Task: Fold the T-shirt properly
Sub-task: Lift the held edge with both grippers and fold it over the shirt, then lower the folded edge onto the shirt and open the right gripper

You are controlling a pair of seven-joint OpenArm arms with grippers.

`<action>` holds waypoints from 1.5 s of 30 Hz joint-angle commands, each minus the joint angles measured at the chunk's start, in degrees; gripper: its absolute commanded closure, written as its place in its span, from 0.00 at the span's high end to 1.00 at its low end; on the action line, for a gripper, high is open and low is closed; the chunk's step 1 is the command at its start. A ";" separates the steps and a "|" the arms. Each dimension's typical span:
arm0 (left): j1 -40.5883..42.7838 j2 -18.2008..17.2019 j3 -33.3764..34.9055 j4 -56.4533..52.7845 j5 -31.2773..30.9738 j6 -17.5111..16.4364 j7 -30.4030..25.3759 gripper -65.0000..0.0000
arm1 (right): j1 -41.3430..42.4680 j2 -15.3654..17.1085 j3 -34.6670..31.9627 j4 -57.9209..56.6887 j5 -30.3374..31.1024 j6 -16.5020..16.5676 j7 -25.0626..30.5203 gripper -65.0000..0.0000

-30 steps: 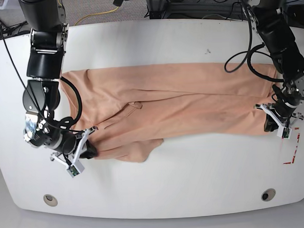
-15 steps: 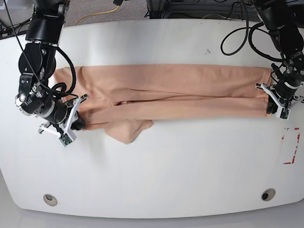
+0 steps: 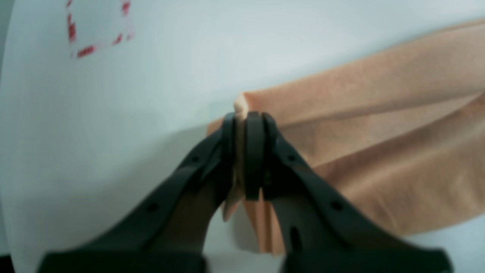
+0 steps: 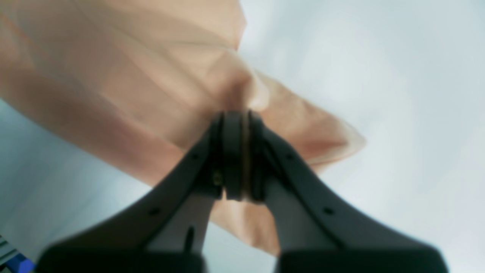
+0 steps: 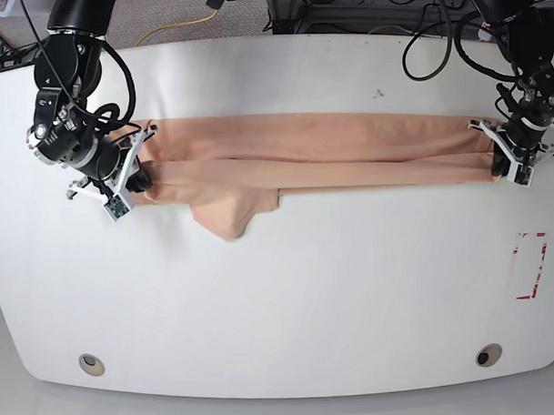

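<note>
The peach T-shirt is stretched in a long narrow band above the white table, folded lengthwise, with a loose flap hanging at its lower left. No face print shows. My left gripper is shut on the shirt's right end. My right gripper is shut on the shirt's left end. Both hold the cloth taut between them, well above the table.
A red dashed rectangle is marked on the table near the right edge. Two round holes sit near the front edge. Cables lie beyond the table's far edge.
Both grippers have carried the shirt's ends toward the far side and pulled them farther apart. The shirt has narrowed into a taut band, with the lower layer folded up.
</note>
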 commanded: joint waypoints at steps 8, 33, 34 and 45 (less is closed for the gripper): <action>3.20 -1.42 -2.28 1.15 -0.11 0.69 -1.15 0.00 | -1.36 0.95 1.48 -1.53 -0.17 -0.10 0.59 0.00; 1.26 -1.77 -3.07 13.11 -10.39 0.69 13.79 0.57 | 2.42 -7.41 3.67 4.53 2.21 -0.01 -3.36 0.77; 1.26 -1.77 -3.07 13.72 -11.27 0.69 15.11 0.57 | 3.13 -7.58 3.67 3.74 2.12 -0.01 -3.72 0.77; 1.44 0.60 -1.40 9.68 -4.42 0.69 19.33 0.57 | 15.70 -11.01 -0.28 -16.92 1.85 -0.54 -3.98 0.77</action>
